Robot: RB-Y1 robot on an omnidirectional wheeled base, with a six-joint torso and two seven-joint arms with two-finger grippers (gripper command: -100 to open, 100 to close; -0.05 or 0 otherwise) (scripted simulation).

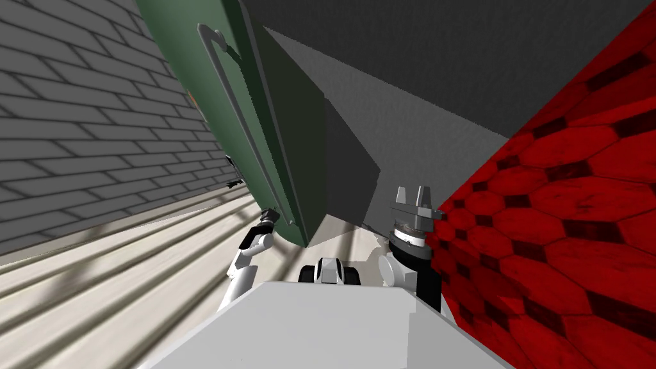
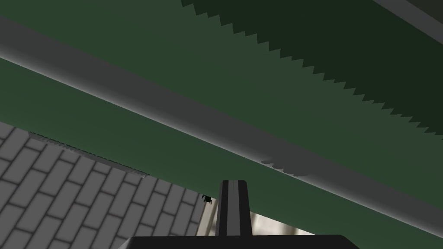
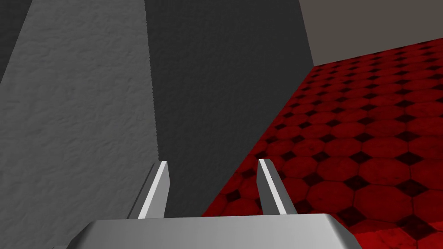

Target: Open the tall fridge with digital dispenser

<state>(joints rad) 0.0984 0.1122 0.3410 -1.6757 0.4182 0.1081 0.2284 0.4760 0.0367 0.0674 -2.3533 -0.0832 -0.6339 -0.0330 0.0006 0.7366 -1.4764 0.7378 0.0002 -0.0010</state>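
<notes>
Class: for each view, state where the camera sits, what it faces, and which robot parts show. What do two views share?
Head view: on the head, steeply down at green door, grey handle; left pincer, right pincer show.
Left wrist view: on left hand, near handle; shut fingers.
Right wrist view: on right hand, facing grey wall, red tiles; open fingers.
Head, left wrist share door, handle.

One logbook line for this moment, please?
tall dark green fridge door | long grey bar handle | left jaws shut beside handle's lower end | right jaws open, off the door

Green door (image 1: 186, 51), left end effector (image 1: 269, 216) at handle (image 1: 239, 115) (grey)
</notes>
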